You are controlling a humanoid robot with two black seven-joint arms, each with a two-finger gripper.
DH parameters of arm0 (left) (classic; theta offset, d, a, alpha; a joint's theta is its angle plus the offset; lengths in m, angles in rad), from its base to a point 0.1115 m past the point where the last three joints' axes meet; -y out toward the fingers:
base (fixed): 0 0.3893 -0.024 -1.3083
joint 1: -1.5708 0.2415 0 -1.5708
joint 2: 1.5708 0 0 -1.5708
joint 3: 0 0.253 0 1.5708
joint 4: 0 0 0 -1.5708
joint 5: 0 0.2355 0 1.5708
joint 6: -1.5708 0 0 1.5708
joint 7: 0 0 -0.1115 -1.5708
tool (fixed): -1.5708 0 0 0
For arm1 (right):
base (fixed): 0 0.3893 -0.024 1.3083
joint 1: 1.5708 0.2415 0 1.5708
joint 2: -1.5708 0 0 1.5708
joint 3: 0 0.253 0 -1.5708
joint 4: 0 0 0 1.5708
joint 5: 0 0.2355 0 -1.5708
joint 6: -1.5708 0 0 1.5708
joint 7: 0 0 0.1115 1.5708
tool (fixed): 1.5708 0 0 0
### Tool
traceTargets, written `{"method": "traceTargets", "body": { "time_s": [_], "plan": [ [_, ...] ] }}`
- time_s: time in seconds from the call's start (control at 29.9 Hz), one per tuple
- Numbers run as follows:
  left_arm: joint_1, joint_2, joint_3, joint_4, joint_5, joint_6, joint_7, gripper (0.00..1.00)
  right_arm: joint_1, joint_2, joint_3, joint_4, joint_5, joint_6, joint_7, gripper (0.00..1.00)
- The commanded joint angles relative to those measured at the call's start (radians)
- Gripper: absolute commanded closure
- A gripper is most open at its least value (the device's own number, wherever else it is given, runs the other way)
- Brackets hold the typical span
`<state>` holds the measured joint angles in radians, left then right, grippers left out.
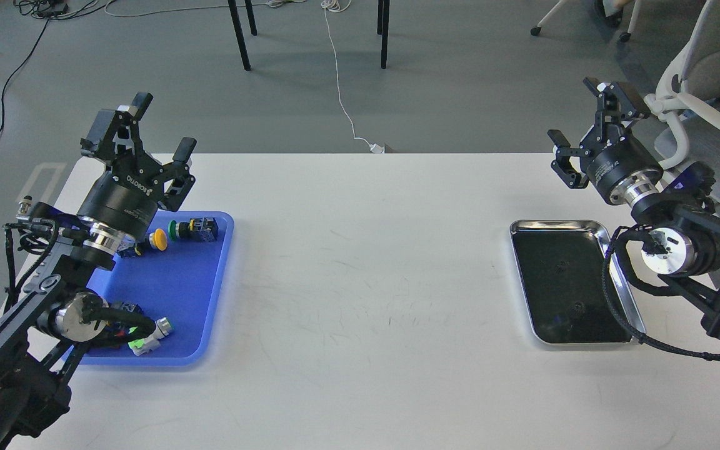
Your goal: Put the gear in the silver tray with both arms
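Both arms raised; left fingers [159, 128] wide above blue tray [210, 300]; right fingers [591, 125] wide beyond silver tray [525, 228]

bare table [360, 262] between blue tray [219, 294] and silver tray [557, 224] — unobstructed

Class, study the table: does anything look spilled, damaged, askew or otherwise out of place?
Nothing stands out. The small button parts lie inside the blue plastic tray, the shiny silver metal tray sits flat and empty, and both grippers are open.
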<state>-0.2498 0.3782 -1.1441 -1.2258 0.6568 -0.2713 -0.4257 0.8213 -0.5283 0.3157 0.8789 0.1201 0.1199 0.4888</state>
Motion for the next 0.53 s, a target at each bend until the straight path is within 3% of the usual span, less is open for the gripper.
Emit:
{"method": "traceTargets", "body": {
  "time_s": [0.0, 0.13, 0.27, 0.5],
  "plan": [
    [0.029, -0.016, 0.001, 0.000, -0.002, 0.000, -0.004, 0.02, -0.013, 0.014, 0.000, -0.017, 0.006, -0.005, 0.000, 0.01],
    [0.043, -0.067, 0.000, 0.000, -0.002, 0.000, -0.057, 0.02, -0.021, 0.014, -0.001, -0.017, 0.004, 0.000, 0.000, 0.01],
    [0.060, -0.073, 0.000, 0.000, 0.015, -0.020, -0.061, 0.02, -0.040, 0.014, -0.003, -0.009, 0.003, 0.009, 0.000, 0.01],
    [0.066, -0.062, -0.002, 0.011, 0.018, -0.020, 0.038, 0.02, -0.057, 0.013, -0.003, -0.002, 0.004, 0.012, 0.000, 0.01]
  ]
}}
